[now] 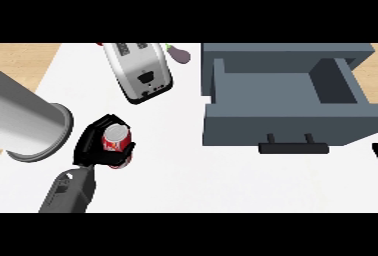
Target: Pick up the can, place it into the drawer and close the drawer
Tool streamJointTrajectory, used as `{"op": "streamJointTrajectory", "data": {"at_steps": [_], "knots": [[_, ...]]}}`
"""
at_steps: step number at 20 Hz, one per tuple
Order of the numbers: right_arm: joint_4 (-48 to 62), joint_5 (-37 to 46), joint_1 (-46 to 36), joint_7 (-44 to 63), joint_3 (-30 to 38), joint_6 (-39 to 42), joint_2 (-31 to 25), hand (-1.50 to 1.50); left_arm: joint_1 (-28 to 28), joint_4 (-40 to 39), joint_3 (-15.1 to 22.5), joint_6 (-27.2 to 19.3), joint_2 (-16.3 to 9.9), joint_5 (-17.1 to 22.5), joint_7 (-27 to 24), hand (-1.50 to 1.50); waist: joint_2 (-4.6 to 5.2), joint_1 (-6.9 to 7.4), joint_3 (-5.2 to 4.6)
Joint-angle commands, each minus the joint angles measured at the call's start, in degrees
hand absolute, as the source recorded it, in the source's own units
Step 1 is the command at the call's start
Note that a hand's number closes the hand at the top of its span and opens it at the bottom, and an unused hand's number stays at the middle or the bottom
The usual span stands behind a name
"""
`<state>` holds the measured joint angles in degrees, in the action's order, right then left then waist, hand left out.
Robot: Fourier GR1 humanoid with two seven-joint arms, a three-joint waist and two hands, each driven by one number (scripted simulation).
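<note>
Red can (pixel 117 140); grey drawer (pixel 284 102) open.

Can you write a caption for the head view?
Left hand curled around red can, open grey drawer waiting nearby.

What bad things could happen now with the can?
The left hand has its fingers curled round the can, with the drawer open off to the right. The can might slip on the way, or bump the drawer's front wall going in. The toaster stands near and could get knocked.
</note>
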<state>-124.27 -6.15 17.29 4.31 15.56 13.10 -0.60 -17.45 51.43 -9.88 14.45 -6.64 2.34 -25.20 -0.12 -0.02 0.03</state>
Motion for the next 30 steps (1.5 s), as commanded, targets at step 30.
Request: {"op": "streamJointTrajectory", "data": {"at_steps": [30], "knots": [[2.9,-1.8,-2.7,-0.9,2.5,-0.6,-2.6,-1.50,-27.4,22.7,20.0,-35.8,6.6,-2.3,37.7,1.50,0.18,-0.91,0.01]]}}
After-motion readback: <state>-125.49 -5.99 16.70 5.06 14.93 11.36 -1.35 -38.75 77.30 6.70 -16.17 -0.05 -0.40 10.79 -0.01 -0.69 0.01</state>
